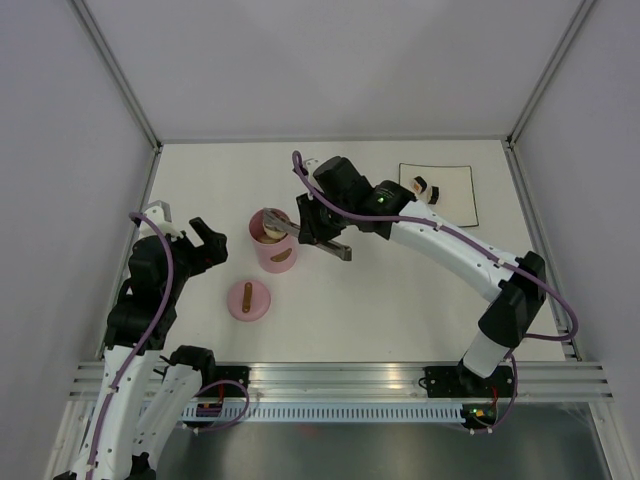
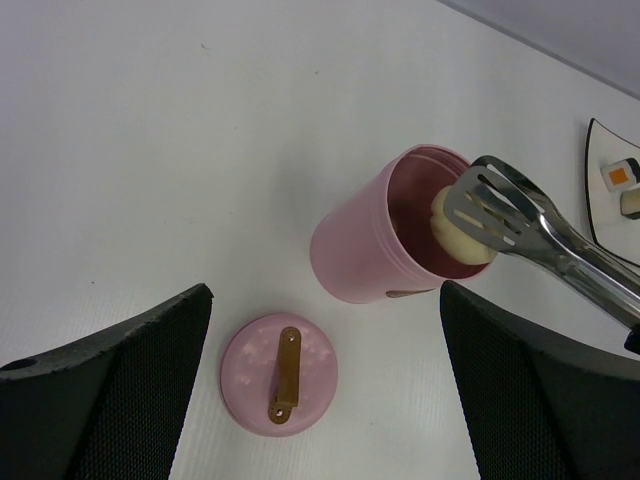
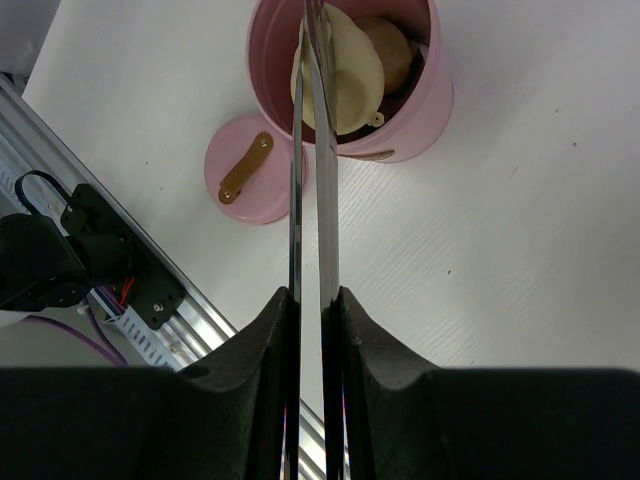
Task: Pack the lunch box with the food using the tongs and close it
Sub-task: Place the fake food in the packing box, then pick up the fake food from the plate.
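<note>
Two grippers are seen over the white table point(image 1: 400, 300) in the overhead view. At the left of the frame, the left gripper point(image 1: 186, 230) is held above the table with its fingers spread wide and nothing between them; in its own wrist view both black pads point(image 2: 120, 390) are seen far apart at the lower corners. Just right of it and lower in the overhead frame, the pink lid point(image 1: 248, 299) is laid flat on the table, brown bar handle up, close beside the lunch box point(image 1: 273, 252) but apart from it.

The lunch box is stood upright near the middle of the overhead frame, uncovered, with the brown oval mark turned toward the arm bases. A brown piece point(image 3: 390, 55) is seen inside it at the top of the right wrist view. A beige piece point(image 2: 462, 235) is pinched between the tips of the tongs point(image 2: 545, 240) right at the mouth of the lunch box, partly below the rim.

The tongs are clamped between the fingers of the right gripper point(image 1: 318, 232), and their two metal arms are squeezed almost together. Farther right, in the upper right of the overhead frame, two small pieces point(image 1: 423, 187) are left on the left edge of the square plate point(image 1: 455, 205).
</note>
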You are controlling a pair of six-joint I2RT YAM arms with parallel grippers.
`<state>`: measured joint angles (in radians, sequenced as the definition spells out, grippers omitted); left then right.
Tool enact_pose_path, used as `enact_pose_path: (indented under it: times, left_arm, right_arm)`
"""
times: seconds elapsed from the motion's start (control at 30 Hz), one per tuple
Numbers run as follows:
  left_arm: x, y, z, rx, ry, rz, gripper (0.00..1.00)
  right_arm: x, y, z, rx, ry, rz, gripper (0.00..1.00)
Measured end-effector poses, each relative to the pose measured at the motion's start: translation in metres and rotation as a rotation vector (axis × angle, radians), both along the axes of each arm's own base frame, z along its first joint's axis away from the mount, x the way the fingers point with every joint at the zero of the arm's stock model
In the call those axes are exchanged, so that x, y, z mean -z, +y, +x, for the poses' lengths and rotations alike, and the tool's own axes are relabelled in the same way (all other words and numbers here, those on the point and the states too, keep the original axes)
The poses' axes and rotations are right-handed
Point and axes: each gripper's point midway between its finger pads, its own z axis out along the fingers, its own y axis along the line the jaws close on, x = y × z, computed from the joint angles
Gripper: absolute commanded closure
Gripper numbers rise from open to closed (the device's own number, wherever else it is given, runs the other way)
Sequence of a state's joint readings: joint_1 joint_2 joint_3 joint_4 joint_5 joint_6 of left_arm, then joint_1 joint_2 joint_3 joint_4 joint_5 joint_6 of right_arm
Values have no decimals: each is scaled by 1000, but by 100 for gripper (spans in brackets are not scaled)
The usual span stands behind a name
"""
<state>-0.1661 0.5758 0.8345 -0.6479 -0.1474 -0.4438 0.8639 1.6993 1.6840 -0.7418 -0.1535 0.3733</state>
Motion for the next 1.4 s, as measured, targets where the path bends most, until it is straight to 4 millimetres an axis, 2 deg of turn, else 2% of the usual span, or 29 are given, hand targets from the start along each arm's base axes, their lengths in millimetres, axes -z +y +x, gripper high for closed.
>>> enact_pose_path:
  times: [0.1,0.23,0.33,0.73,0.83,0.93,1.03,1.13,1.23,1.27,1.4]
  left_arm:
    - [0,0,0,0,0,0,0]
    - [0,0,0,0,0,0,0]
    - [0,0,0,0,0,0,0]
    - [0,0,0,0,1,0,0]
    - [0,0,0,0,0,0,0]
    - [0,0,0,0,0,0,0]
    - [0,0,0,0,0,0,0]
    - [0,0,0,0,0,0,0]
    - [0,0,0,0,1,0,0]
    - [0,0,0,0,0,0,0]
    - [1,0,0,0,4,1,0]
  right_arm:
    - [0,1,-1,-5,2,5,77]
    - [-2,3,1,-5,-6,18,58]
    - [-4,5,2,-2,-9,25,50]
    - [-5,3,6,15,-20,23,47]
    - [-6,1,12,32,-22,28,47]
    - [-10,-7,28,76,-29,46,47]
    - [-16,-25,51,148,-45,64,47]
    - [-24,-61,76,261,-81,80,48]
    - [-26,-111,97,404,-123,70,48]
    - [-25,-135,103,472,-141,55,48]
    - [-14,-210,116,677,-180,2,45]
